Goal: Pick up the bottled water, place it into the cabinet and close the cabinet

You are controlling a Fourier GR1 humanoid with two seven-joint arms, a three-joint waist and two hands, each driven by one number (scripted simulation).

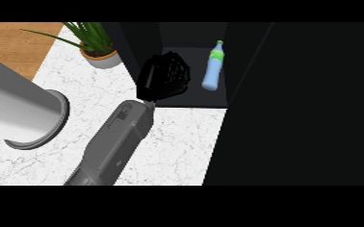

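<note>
Curled hand [164,76] empty beside bottled water [213,67].

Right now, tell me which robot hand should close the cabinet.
Left. The left robot hand is at the cabinet opening, with the bottled water already inside and the open door beside it. No right robot hand shows.

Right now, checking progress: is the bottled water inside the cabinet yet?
Inside: the pale blue, green-capped water bottle stands in the dark open cabinet, apart from the robot hand.
</note>
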